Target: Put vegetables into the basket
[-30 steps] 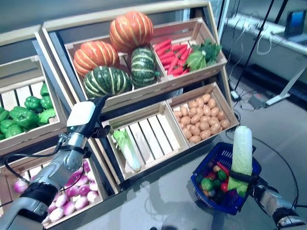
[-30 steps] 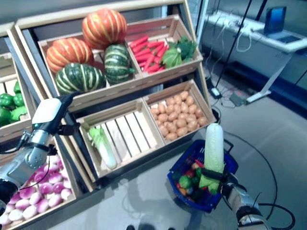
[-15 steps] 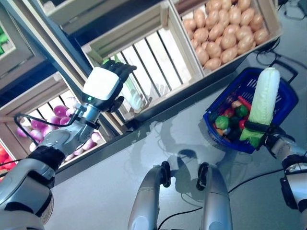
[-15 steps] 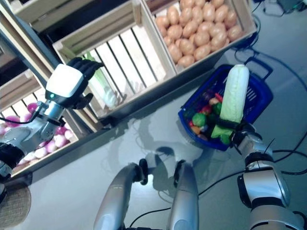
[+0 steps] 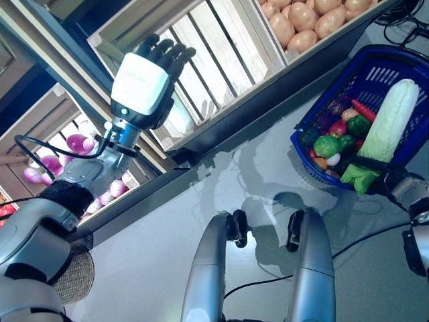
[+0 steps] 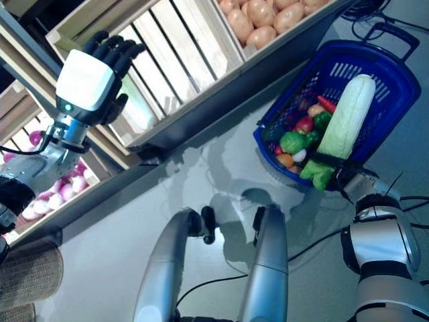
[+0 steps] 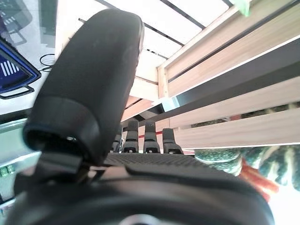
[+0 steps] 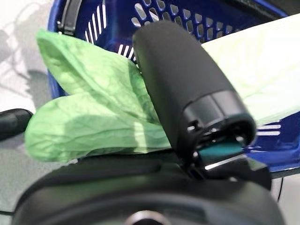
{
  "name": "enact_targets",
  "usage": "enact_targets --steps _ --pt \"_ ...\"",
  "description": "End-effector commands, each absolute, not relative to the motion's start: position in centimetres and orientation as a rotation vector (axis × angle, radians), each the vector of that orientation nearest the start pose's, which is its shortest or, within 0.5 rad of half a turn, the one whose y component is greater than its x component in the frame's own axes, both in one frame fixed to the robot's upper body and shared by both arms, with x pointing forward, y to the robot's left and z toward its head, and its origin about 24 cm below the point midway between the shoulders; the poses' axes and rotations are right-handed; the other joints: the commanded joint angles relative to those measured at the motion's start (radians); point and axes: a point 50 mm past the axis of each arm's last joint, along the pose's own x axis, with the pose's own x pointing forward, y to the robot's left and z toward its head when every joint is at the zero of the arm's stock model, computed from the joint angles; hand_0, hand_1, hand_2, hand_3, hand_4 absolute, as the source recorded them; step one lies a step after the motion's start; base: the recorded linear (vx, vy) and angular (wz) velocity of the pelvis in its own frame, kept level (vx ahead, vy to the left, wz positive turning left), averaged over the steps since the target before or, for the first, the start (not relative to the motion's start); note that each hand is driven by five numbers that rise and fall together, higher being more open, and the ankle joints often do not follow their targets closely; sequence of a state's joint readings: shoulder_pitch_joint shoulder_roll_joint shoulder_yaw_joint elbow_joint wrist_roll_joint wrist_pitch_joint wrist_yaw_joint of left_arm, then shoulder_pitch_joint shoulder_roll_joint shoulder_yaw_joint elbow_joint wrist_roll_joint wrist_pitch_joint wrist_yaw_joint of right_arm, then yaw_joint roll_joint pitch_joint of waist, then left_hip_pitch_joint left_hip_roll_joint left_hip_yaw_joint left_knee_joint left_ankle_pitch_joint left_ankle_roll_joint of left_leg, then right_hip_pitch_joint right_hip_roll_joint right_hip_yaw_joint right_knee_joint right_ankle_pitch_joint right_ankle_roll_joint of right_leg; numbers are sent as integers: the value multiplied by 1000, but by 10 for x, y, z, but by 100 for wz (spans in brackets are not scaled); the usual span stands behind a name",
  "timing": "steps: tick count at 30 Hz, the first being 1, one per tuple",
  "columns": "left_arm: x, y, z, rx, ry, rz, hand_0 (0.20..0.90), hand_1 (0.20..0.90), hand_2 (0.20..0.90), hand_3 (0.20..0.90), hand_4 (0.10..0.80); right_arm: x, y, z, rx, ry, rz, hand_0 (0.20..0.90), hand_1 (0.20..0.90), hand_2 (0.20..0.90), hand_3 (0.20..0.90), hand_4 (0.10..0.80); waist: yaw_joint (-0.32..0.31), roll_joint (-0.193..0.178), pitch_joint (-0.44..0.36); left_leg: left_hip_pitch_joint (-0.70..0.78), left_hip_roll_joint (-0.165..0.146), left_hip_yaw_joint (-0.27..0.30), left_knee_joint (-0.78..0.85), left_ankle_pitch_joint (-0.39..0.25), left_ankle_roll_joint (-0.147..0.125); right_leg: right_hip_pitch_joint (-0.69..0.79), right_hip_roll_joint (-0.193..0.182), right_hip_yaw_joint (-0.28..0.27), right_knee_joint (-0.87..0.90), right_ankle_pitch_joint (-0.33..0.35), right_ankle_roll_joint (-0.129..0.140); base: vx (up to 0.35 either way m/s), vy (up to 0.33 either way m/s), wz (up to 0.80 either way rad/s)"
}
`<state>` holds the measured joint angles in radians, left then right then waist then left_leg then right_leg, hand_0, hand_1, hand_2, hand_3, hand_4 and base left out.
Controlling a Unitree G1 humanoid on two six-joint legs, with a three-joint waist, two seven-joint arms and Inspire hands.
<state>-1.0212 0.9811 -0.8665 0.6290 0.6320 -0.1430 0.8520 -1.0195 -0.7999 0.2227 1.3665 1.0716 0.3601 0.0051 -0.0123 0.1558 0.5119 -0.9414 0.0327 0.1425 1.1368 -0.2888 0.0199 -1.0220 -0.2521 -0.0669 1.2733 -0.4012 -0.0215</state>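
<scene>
A long pale napa cabbage (image 5: pixel 389 127) with green leaves leans tilted over the near rim of the blue basket (image 5: pixel 382 70), its top end inside. My right hand (image 5: pixel 402 189) is shut on its leafy base, and the right wrist view shows the thumb (image 8: pixel 187 89) curled over the green leaves (image 8: pixel 93 126). Peppers and other small vegetables (image 5: pixel 332 137) lie in the basket. My left hand (image 5: pixel 142 84) is raised in front of the slatted crate (image 5: pixel 221 40), open, with fingers (image 7: pixel 145 136) straight and nothing in it.
A crate of potatoes (image 5: pixel 305 27) stands behind the basket. Purple-white bulbs (image 5: pixel 75 144) fill the low crate at the left. A pale leafy vegetable (image 6: pixel 137 107) shows in the slatted crate behind the left hand. Grey floor lies before the shelves.
The camera has tilted down towards the floor. The cabbage has tipped from upright to leaning lower into the basket. My left hand has moved down by the slatted crate.
</scene>
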Motion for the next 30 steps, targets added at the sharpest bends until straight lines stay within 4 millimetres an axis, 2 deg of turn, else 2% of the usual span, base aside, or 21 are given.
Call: enact_targets --steps 1,3,4,8,10,15,19,22,27,30 --pt "346 266 302 1790 -1023 673 900 900 900 900 800 347 -373 159 734 207 -465 900 900 900 900 800 -8 23 -44 65 -23 60 -9 -125 34 64 32 22 -33 -28 -74 0 0 0" --pt "348 268 305 1832 -985 673 900 900 900 900 800 355 -365 167 865 131 -418 900 900 900 900 800 -17 27 -37 42 -14 62 10 -127 34 40 41 31 -17 -26 -73 0 0 0" --pt "349 269 306 1845 -967 666 900 900 900 900 800 356 -364 169 877 108 -413 900 900 900 900 800 -19 28 -37 39 -12 63 12 -128 35 37 43 33 -16 -25 -73 0 0 0" --pt "356 269 309 1917 -860 624 900 900 900 900 800 362 -363 183 813 43 -493 900 900 900 900 800 -31 28 -29 21 4 64 25 -131 32 19 60 44 -13 -19 -69 10 20 -4" --pt "358 273 309 1940 -795 612 900 900 900 900 800 364 -363 195 755 7 -479 900 900 900 900 800 -34 28 -23 12 12 62 30 -131 32 12 65 47 -13 -15 -68 16 34 -4" --pt "362 284 313 1975 -621 596 900 900 900 900 800 376 -348 223 620 -66 -415 900 900 900 900 800 -37 22 -6 -9 23 63 33 -131 31 -10 75 51 -15 -6 -66 6 40 -2" --pt "363 295 317 1987 -494 633 900 900 900 900 800 385 -327 243 509 -133 -301 900 900 900 900 800 -41 10 7 -38 30 59 36 -130 30 -35 79 50 -22 3 -65 -12 58 -5" --pt "360 302 321 1995 -453 671 900 900 900 900 800 391 -296 254 409 -196 -159 900 900 900 900 800 -41 -8 8 -69 36 54 42 -131 31 -62 76 44 -23 8 -64 -3 56 -1" --pt "356 313 325 2003 -396 735 900 900 900 900 800 387 -260 262 295 -276 -4 900 900 900 900 800 -49 -37 8 -114 51 48 55 -132 27 -99 72 31 -28 18 -60 18 86 -1" --pt "354 318 328 2010 -390 764 900 900 900 900 800 381 -252 267 272 -325 41 900 900 900 900 800 -51 -51 8 -137 58 43 57 -130 26 -117 72 23 -39 29 -57 22 107 -1"
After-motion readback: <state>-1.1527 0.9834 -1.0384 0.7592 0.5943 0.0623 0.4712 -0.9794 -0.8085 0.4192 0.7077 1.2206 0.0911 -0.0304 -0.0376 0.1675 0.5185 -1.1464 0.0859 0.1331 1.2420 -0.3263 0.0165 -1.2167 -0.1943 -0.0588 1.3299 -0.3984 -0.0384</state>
